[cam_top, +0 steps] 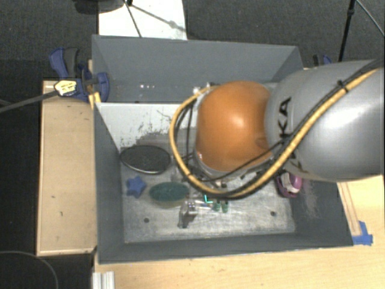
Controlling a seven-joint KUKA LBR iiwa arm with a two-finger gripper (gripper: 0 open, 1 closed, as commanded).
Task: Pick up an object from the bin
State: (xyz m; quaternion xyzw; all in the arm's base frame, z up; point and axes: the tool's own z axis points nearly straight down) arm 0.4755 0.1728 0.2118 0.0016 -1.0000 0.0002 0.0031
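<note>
- Gripper (189,212) low over the front floor of the bin (264,218) — its grip cannot be told.
- Green oval piece (169,192) just left of it, mid-floor; blue scrap (135,186) beside.
- Dark round disc (144,159) farther back — by the left wall.

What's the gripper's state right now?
Gripper: cannot be told. It is by the green disc in the bin.

A: What lies on the floor of the grey bin (261,214)?
B: A dark round disc (144,159) at the far left, a small blue piece (135,186) nearer, a green oval (169,192) just beside it, and something purple (290,184) at the right wall
</note>
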